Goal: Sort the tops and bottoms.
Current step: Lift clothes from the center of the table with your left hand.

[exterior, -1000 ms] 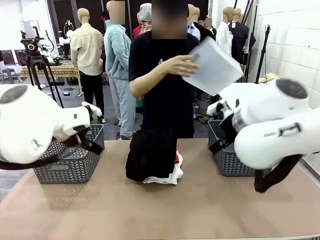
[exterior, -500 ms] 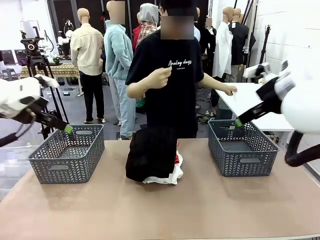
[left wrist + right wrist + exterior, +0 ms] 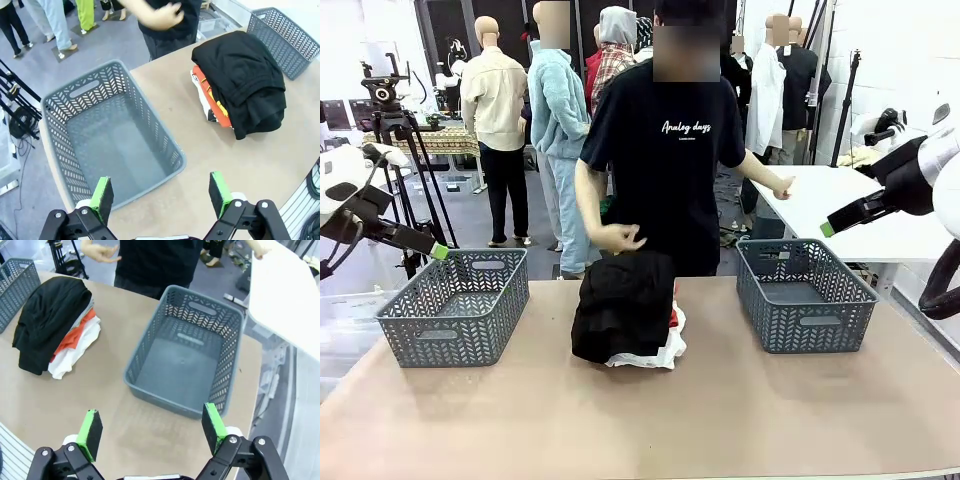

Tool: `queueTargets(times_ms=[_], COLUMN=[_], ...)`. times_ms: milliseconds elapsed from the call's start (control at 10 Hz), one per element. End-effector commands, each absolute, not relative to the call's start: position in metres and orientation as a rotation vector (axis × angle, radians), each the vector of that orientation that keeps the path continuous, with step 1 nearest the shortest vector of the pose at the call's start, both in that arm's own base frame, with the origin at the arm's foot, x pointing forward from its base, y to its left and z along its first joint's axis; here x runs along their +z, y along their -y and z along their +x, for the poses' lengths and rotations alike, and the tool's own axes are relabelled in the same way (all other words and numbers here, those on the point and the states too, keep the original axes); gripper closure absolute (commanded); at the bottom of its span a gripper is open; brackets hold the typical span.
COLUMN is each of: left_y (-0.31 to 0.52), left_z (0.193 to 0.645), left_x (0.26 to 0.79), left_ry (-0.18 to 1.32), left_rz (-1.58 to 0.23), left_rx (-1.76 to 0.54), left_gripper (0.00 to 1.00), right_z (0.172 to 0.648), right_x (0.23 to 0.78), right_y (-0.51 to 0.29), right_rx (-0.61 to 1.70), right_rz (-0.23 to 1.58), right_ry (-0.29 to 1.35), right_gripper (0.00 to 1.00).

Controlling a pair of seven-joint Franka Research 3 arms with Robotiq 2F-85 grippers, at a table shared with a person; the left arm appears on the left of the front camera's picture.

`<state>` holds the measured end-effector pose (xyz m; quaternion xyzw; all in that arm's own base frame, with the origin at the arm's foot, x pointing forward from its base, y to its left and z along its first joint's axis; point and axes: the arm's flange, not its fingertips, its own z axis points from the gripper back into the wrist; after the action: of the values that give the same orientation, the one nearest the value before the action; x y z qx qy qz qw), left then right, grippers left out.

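The left hand (image 3: 161,196), released with jaws wide, hovers above the left basket (image 3: 455,322). Mid desk (image 3: 720,420), black bottoms (image 3: 623,305) lie piled on orange and white tops (image 3: 665,352). The right hand (image 3: 151,427), likewise released, hangs above the right basket (image 3: 803,312)

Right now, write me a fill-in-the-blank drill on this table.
The clothes pile is topped by a ____ garment. It lies ____ the left basket and the right basket. Both arms' jaws stand ____. The person's T-shirt reads Analog ____.
Missing: black; between; open; days.
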<state>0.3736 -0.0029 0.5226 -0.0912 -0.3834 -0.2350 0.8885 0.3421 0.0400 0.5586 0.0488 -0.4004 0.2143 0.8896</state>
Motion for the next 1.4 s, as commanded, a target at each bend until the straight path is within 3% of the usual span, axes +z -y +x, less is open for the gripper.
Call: queueTargets(times_ms=[0,1300], left_y=[0.0006,0.0006], left_z=[0.3739,0.3739], left_x=[0.5222,0.5222], left_ry=[0.797,0.797], left_rz=[-0.190,-0.190], left_rx=[-0.483,-0.483], left_gripper=[0.00,0.00], right_z=[0.3413,0.3413], right_x=[0.5596,0.5596], right_y=[-0.0399,-0.0399], right_rx=[0.445,0.445], right_rz=[0.102,0.102], right_ry=[0.834,0.834], right_gripper=[0.00,0.00])
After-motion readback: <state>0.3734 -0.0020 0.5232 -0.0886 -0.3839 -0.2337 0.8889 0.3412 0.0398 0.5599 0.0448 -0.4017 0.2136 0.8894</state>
